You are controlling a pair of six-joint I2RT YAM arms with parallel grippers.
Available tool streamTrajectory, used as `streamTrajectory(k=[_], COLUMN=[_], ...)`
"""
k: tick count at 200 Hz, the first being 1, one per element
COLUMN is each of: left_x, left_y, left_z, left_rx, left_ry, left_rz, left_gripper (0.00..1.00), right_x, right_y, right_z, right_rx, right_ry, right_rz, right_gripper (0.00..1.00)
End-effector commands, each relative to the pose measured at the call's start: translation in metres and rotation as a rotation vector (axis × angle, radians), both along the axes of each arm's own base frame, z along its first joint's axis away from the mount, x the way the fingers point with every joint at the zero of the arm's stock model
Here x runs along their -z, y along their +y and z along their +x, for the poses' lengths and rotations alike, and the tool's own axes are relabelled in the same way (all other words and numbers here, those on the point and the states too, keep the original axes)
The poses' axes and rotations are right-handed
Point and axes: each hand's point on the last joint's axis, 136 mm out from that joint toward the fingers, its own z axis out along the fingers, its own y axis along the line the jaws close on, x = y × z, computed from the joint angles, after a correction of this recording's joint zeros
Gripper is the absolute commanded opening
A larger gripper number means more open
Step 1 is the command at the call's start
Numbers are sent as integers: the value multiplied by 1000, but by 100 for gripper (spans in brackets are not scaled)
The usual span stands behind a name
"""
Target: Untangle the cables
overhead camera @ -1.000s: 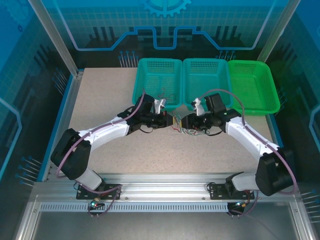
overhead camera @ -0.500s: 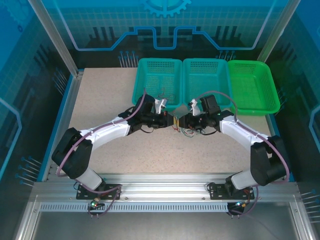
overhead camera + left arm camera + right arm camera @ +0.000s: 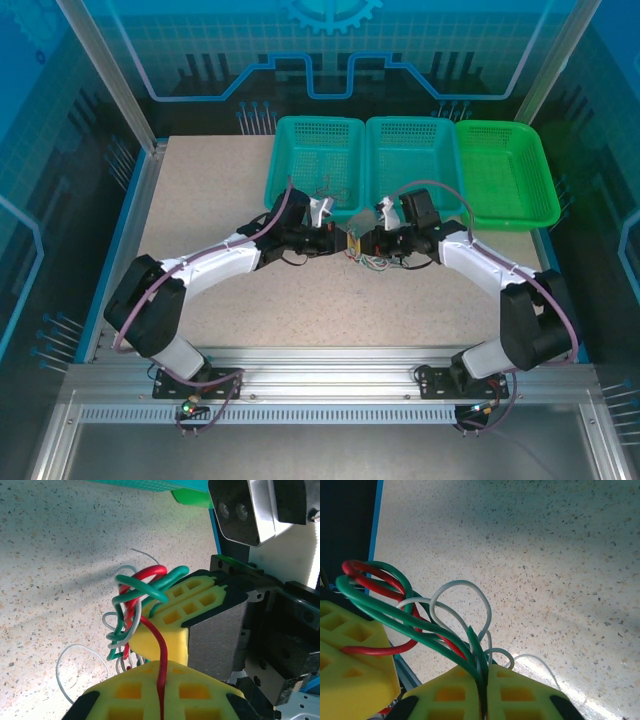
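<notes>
1. Left gripper [image 3: 344, 241]: closed. Its yellow pads [image 3: 125, 692] pinch a red cable [image 3: 161, 652] that runs straight up between them into the knot.
2. Right gripper [image 3: 363, 243]: closed, nearly tip to tip with the left. A green cable [image 3: 476, 647] is clamped between its own pads [image 3: 520, 695]. Whether a white strand is caught with it cannot be told.
3. Cables [image 3: 374, 263]: one tangle of red, green and white loops at the meeting point of both grippers, over the table [image 3: 230, 200]. Whether the lowest loops touch it is unclear.
4. Baskets: left teal basket [image 3: 275, 165], middle teal basket [image 3: 410, 122] and green basket [image 3: 540, 160] stand in a row at the far edge. The left one holds a few thin strands, too small to identify.
5. Hazard: the grips sit very close together on a tight knot. Pulling apart could cinch the loops instead of freeing them, or slip a thin strand out of the pads. The red and green loops stand out beyond the right gripper's fingertips and may snag.
6. View notes: the overhead camera gives position relative to the baskets but no strand detail. The left wrist camera shows the red pinch and the red and green loops. The right wrist camera shows the green pinch and the white loops [image 3: 465, 587].
</notes>
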Motion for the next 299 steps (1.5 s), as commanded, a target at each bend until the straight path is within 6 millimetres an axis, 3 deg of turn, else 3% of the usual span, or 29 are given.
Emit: streamTrajectory(k=[1,25,39,83,122,145,160,175,191,205,220,239,250,264,276,299], left_x=[-33,-35,-37,-41,-48,-51,-52,-50,-46,-50,-71,-117,-140,-149,-145,-119], left_y=[-10,-3,4,23,55,79,84,82,81,81,82,87,97,115,132,156], left_z=[-4,-4,-5,-6,-8,-8,-8,-7,-4,-1,4,16,29,53,78,129], left_rx=[72,57,43,9,-51,-107,-118,-106,-109,-114,-124,-157,-208,-300,-381,-515], left_ry=[-78,-87,-93,-95,-107,-112,-113,-105,-90,-103,-133,-222,-278,-305,-298,-236], left_rz=[-55,-34,-26,-3,40,52,47,42,53,58,26,-31,-32,25,95,199], left_gripper=[0,0,0,0,0,0,0,0,0,0,0,0,0,0,0,0], right_x=[26,49,54,57,67,61,56,56,61,68,74,73,68,62,56,46], right_y=[-36,-96,-120,-157,-257,-289,-282,-254,-230,-223,-224,-214,-198,-178,-163,-149], right_z=[-5,-7,-8,-8,-34,-40,-30,-17,-18,-27,-39,-48,-52,-59,-64,-82], right_rx=[114,316,384,472,880,1010,968,849,749,738,760,720,651,570,546,545], right_ry=[36,100,110,141,305,310,279,239,252,288,310,281,238,178,142,123], right_rz=[-136,-317,-345,-420,-555,-560,-540,-497,-520,-528,-530,-531,-531,-518,-461,-375], right_gripper=[0,0,0,0,0,0,0,0,0,0,0,0,0,0,0,0])
